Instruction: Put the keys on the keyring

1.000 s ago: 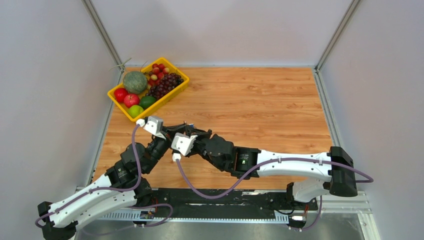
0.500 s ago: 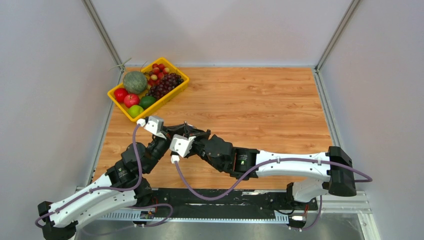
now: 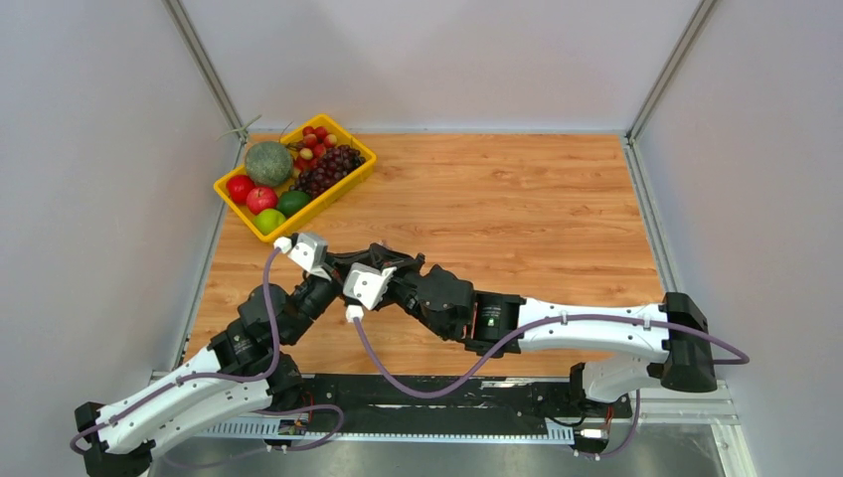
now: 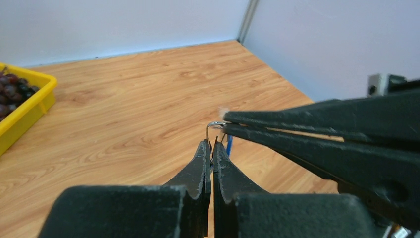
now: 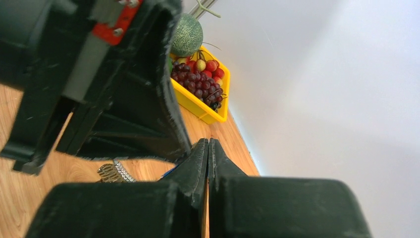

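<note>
In the left wrist view my left gripper point(image 4: 211, 145) is shut on the thin silver keyring point(image 4: 214, 124), which stands up from its tips. My right gripper point(image 4: 226, 120) reaches in from the right, shut, with its tips pinching the top of the same ring. A blue key head point(image 4: 229, 144) hangs just below the ring. In the top view the two grippers, left point(image 3: 360, 260) and right point(image 3: 379, 255), meet above the table's left half, and the ring and keys are hidden there. In the right wrist view my right gripper point(image 5: 208, 142) is shut beside the left gripper's body, and a blue edge point(image 5: 168, 172) shows.
A yellow tray point(image 3: 343, 185) of fruit, with grapes, apples and a melon, stands at the back left and also shows in the right wrist view point(image 5: 198, 106). A silver ribbed metal piece point(image 5: 112, 172) hangs under the grippers.
The right arm's wrist has shifted slightly right and back. The left arm has barely moved. Both grippers stay shut together.
</note>
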Controlling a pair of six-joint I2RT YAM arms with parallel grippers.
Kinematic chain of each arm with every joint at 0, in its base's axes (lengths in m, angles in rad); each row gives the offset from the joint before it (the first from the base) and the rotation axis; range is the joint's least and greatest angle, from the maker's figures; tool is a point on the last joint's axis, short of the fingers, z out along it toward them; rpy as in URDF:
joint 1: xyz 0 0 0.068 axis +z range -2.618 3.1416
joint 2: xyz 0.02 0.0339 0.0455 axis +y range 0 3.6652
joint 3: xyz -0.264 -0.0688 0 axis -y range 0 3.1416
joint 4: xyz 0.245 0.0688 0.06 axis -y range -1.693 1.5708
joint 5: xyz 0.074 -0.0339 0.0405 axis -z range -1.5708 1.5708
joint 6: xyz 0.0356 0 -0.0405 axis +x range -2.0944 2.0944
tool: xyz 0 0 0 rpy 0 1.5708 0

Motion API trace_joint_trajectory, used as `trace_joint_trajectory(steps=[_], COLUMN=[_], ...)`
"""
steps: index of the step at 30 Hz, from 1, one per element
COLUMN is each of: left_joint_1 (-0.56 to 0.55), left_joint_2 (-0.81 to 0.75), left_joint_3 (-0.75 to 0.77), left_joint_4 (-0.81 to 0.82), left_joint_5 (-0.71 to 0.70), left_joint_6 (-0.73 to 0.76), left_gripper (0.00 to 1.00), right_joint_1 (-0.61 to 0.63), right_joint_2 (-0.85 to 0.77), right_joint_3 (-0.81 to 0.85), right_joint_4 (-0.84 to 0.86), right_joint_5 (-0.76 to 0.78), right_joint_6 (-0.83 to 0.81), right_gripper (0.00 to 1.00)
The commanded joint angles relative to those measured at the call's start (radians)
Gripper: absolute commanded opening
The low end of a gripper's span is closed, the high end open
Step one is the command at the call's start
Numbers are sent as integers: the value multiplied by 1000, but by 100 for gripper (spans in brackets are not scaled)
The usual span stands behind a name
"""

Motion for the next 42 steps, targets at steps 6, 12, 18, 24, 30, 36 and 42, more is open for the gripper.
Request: trace_joint_trajectory(steps=[6, 12, 18, 24, 30, 36, 42], left_joint_1=[-10, -10, -10, -10, -10, -10, -10], left_joint_2=[-6, -13, -18, -37, -41, -44, -55], left_joint_3=[11, 9, 4, -11, -14, -21, -28], left_joint_4=[99, 102, 114, 138, 147, 165, 178], left_joint_5=[174, 188, 210, 238, 255, 282, 303], left_joint_6=[29, 32, 33, 33, 33, 30, 29], left_gripper=[0, 0, 0, 0, 0, 0, 0], right_joint_1=[-17, -19, -35, -46, -48, -49, -49], right_joint_2=[-50, -69, -90, -132, -178, -197, -203], right_joint_3=[30, 16, 9, 4, 20, 39, 45], right_joint_4=[2, -16, -33, -43, -58, -95, -112], right_joint_5=[7, 13, 42, 82, 126, 157, 165], right_joint_6=[20, 37, 66, 107, 138, 163, 191], right_gripper=[0, 0, 0, 13, 26, 38, 45])
